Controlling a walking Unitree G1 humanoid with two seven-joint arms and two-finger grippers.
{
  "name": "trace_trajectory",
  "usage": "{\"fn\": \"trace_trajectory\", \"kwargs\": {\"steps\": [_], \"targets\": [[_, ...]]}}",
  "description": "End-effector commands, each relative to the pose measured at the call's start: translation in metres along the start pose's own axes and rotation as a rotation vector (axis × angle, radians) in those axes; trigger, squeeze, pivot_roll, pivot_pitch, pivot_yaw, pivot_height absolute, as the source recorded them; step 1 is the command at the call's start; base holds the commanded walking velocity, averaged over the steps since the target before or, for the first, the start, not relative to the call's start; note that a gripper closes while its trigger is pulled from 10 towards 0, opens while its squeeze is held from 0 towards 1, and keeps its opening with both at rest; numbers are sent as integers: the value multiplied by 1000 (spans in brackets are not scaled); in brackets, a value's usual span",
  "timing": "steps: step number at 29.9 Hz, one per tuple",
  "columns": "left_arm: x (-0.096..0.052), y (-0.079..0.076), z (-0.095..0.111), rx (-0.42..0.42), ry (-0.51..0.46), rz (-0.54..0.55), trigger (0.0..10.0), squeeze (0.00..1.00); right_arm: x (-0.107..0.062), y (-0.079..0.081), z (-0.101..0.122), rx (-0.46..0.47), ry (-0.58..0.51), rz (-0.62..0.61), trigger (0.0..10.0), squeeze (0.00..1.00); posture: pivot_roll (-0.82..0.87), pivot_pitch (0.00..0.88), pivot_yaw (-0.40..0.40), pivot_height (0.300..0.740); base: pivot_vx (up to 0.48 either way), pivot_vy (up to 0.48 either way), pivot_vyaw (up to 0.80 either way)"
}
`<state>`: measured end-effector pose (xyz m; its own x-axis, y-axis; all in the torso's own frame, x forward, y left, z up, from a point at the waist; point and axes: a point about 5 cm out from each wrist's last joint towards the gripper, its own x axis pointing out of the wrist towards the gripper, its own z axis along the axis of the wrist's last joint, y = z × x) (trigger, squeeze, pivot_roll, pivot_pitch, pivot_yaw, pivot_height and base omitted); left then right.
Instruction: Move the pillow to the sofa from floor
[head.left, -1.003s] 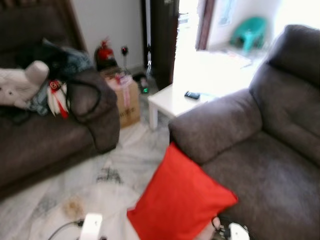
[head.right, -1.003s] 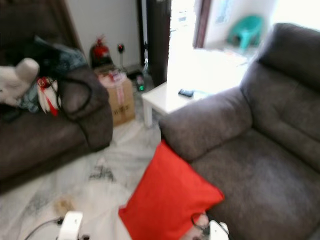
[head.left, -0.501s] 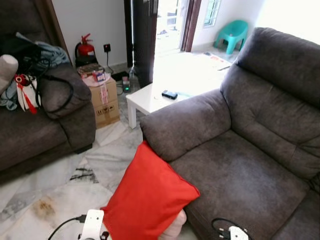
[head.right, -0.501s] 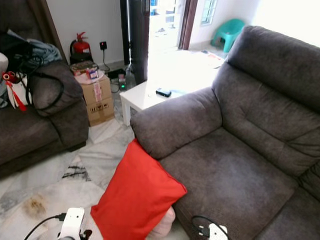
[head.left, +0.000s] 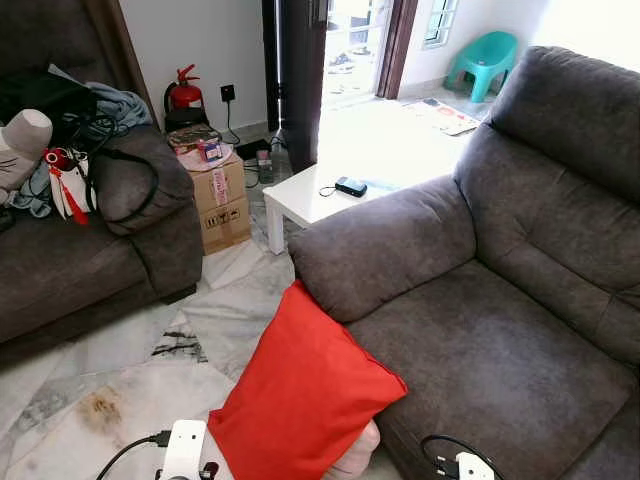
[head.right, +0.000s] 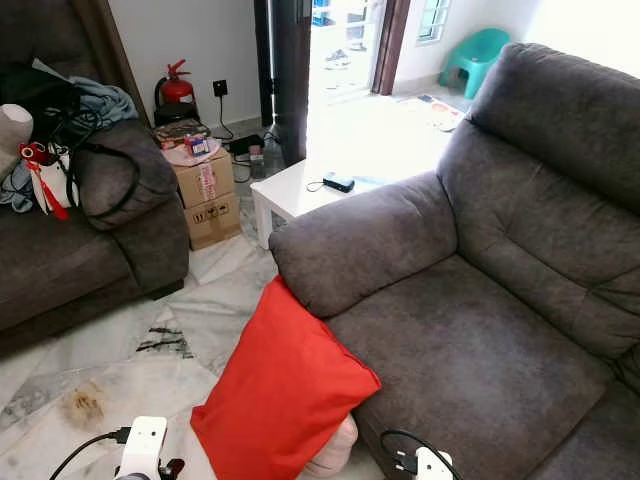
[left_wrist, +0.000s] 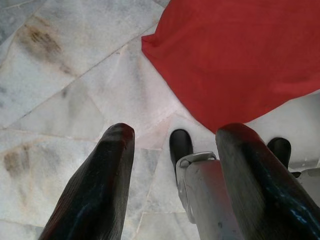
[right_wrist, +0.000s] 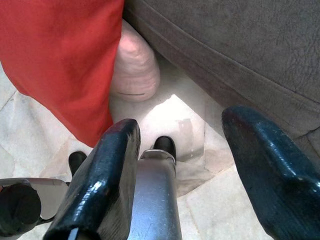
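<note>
The red pillow (head.left: 305, 400) stood on edge on the marble floor (head.left: 120, 380), leaning against the front of the grey sofa (head.left: 480, 330) just below its armrest, one corner overlapping the seat edge. A pale pink cushion (right_wrist: 134, 67) lay on the floor behind the pillow, against the sofa base. The left gripper (left_wrist: 172, 180) hung above the floor near the pillow's lower corner, its fingers (left_wrist: 95, 190) spread apart and holding nothing. The right gripper (right_wrist: 185, 180) hung over the floor between the pillow and the sofa base, its fingers (right_wrist: 100, 185) likewise apart and empty. A white table (head.left: 320, 200) stood just beyond the sofa's armrest, carrying a small dark device (head.left: 350, 186). Further from the sofa, cardboard boxes (head.left: 222, 195) sat beside a second dark couch (head.left: 80, 260) piled with bags and clothing. A red extinguisher (head.left: 184, 95) stood by the wall behind the boxes. A teal chair (head.left: 483, 58) stood in the bright room beyond the sofa back.
</note>
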<state>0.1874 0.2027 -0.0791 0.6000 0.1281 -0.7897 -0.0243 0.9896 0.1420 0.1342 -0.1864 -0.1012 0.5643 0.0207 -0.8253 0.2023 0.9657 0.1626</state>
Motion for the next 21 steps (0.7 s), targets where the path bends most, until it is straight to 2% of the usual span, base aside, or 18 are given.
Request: {"fn": "trace_trajectory", "kwargs": {"steps": [1, 12, 21], "targets": [[0, -1, -3, 2, 14, -9, 10000, 0, 0, -1, 0, 18, 0, -6, 10000, 0, 19, 0, -60, 740, 247, 0, 0], [-1, 6, -3, 7, 7, -6, 10000, 0, 0, 0, -1, 23, 4, -2, 10000, 0, 20, 0, -56, 740, 253, 0, 0], [0, 4, -1, 10, 1, -9, 10000, 0, 0, 0, -2, 25, 5, 0, 10000, 0, 20, 0, -57, 740, 266, 0, 0]]}}
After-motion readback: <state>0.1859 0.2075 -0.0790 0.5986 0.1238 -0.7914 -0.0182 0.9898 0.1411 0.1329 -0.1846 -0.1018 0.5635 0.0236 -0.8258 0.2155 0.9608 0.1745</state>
